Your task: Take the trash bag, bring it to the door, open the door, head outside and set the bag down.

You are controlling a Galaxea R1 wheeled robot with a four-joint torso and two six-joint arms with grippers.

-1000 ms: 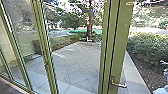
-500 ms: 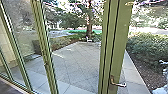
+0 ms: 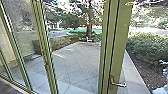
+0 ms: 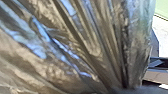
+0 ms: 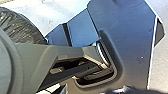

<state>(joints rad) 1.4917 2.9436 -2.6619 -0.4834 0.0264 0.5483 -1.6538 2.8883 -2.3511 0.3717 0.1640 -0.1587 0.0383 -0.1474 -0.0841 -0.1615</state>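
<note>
- The shiny dark plastic trash bag lies right by the left gripper, its folds drawing together towards it. That suggests the bunched neck is held there, but I cannot tell how far open the left gripper is or confirm its grip.
- From the right gripper the same bag lies apart, past the robot's grey jointed bar. I cannot tell how far open this gripper is, or whether it has hold of anything.
- The bag's long axis is unclear — the folds fan out from a gathered end, and the left gripper is the nearer of the 2 to that end.
- The silver metal lever handle sits on the broad green door frame, ahead and to the robot's right. The lever runs roughly level; I judge the right gripper nearer to it.
- Past the frame lie the grey paved yard and leafy green bushes. Whether the door is shut or ajar, I cannot tell.
- The step in hand looks like the doorway — 1 risk is thin plastic snagging on the lever.
</note>
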